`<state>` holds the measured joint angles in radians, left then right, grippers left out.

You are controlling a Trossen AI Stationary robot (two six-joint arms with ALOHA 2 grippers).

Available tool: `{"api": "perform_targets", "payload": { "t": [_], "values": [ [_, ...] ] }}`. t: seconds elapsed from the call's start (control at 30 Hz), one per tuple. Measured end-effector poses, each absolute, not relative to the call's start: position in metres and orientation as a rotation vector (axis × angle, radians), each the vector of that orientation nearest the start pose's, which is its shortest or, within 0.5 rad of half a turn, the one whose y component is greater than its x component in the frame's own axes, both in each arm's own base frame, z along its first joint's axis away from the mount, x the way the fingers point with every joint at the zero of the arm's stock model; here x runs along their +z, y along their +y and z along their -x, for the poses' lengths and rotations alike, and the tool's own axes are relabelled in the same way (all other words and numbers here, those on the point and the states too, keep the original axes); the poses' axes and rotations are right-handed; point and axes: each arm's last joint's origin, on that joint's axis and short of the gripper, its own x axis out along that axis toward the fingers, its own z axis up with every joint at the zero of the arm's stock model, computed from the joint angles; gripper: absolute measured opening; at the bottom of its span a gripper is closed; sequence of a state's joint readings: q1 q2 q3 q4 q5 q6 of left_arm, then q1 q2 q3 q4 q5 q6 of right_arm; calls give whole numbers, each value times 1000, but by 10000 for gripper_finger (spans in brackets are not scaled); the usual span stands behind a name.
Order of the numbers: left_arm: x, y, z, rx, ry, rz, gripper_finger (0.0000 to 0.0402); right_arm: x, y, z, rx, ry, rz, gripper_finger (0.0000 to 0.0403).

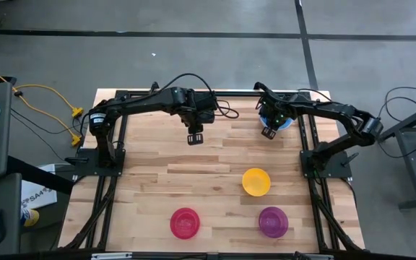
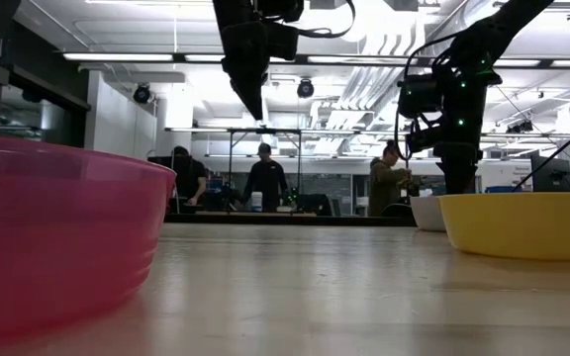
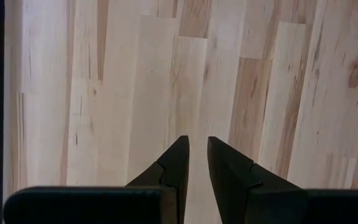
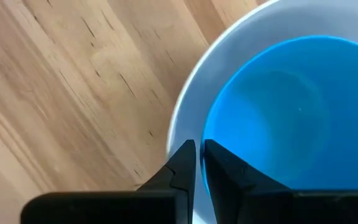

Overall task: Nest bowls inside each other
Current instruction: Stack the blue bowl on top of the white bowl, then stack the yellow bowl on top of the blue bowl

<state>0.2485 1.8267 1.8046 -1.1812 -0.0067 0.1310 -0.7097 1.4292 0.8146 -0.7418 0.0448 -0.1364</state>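
While my right gripper (image 4: 199, 149) hangs over the far right corner of the table (image 1: 215, 166), I can see its two fingers pinched on the rim of the blue bowl (image 4: 278, 112). That blue bowl sits inside the white bowl (image 4: 191, 106), so two bowls are nested. My left gripper (image 1: 194, 138) hangs over bare wood at the far middle of the table, its fingers close together with only a thin gap, holding nothing.

The yellow bowl (image 1: 256, 181) sits alone right of the middle. The pinkish red bowl (image 1: 185, 222) and the purple bowl (image 1: 273, 221) sit along the near edge, well apart from each other.

I think these bowls are light, thin plastic. They look smooth and shiny, so they may slip. They should be stiff enough not to bend much. The rim is the best place to grab, one finger inside and one outside. A light bowl may tip or swing when I lift it by one side, so I would go slowly.

From above, my right arm covers most of the blue and white bowls. In the low view, the pinkish red bowl fills the near left side, I see only a bit of white behind the yellow bowl, and the purple bowl does not show. I cannot tell if the blue bowl is resting fully down or lifted a little.
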Motion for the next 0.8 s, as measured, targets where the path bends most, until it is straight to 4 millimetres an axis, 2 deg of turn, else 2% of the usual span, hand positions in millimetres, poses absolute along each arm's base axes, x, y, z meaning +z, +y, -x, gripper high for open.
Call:
{"api": "perform_targets", "payload": {
  "t": [0.3, 0.8],
  "values": [
    [323, 91, -356, 144, 1210, 31, 58, 178, -156, -180, -540, 1342, -340, 35],
    [323, 90, -356, 142, 1212, 29, 58, 178, -156, -180, -532, 1349, -317, 124]
  ]
}}
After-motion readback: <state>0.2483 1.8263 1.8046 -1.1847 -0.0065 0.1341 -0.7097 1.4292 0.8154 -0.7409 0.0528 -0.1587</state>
